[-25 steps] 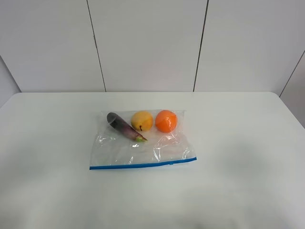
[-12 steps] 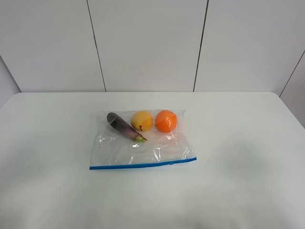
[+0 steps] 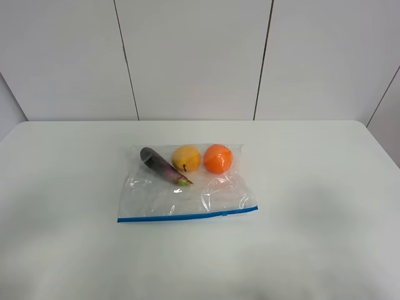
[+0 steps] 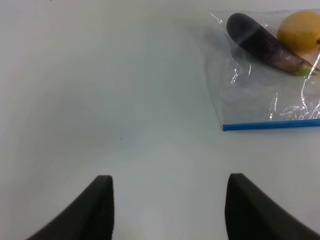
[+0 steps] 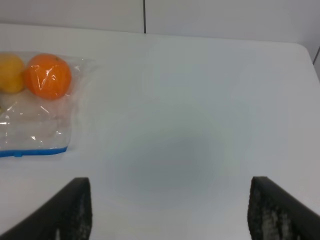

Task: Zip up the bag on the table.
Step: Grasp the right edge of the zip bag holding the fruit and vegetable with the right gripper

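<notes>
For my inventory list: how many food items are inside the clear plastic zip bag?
3: a long purple eggplant on the left, a round yellow fruit in the middle, a round orange fruit on the right. None seems hidden.

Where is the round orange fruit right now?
In the exterior high view the round orange fruit lies inside the clear plastic zip bag, just right of the yellow fruit, at the edge opposite the blue zipper strip.
</notes>
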Robot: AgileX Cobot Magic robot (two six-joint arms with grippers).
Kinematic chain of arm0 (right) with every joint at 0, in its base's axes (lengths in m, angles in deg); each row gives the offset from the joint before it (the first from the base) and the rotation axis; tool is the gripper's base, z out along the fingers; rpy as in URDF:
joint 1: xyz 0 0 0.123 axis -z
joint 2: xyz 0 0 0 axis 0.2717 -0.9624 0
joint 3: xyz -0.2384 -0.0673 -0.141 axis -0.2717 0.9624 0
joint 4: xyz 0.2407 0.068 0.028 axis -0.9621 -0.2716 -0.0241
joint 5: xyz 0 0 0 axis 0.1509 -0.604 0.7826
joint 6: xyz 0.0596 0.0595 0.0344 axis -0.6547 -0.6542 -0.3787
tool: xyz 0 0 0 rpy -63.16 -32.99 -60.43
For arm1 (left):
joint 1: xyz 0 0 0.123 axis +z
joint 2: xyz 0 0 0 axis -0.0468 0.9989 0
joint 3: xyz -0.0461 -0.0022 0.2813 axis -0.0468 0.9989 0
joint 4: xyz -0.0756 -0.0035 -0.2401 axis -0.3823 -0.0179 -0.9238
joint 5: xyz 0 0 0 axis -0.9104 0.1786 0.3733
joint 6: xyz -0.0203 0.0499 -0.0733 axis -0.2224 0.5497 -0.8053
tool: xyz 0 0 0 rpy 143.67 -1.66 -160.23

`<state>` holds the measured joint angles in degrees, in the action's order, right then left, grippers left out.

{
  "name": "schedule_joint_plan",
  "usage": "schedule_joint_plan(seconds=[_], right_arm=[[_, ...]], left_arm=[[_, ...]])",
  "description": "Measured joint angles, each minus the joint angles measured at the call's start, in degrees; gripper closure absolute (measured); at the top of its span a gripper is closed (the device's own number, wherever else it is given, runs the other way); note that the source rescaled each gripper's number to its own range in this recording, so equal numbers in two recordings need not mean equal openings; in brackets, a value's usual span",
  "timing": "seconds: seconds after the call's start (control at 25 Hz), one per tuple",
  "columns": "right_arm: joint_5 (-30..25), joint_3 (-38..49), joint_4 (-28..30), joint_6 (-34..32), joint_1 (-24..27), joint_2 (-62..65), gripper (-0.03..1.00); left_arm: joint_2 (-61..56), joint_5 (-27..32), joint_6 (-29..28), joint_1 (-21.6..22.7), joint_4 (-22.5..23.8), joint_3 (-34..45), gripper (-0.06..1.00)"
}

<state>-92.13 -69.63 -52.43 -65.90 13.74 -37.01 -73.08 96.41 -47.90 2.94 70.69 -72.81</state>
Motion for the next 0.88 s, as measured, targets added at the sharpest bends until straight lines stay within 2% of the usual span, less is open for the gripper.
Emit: schedule_joint_plan(seconds=[0.88], right_arm=[[-1.1,0.0,0.0,0.0,0.0,0.0,0.25]], left_arm=[[0.0,0.0,0.0,0.0,0.0,0.0,0.25]])
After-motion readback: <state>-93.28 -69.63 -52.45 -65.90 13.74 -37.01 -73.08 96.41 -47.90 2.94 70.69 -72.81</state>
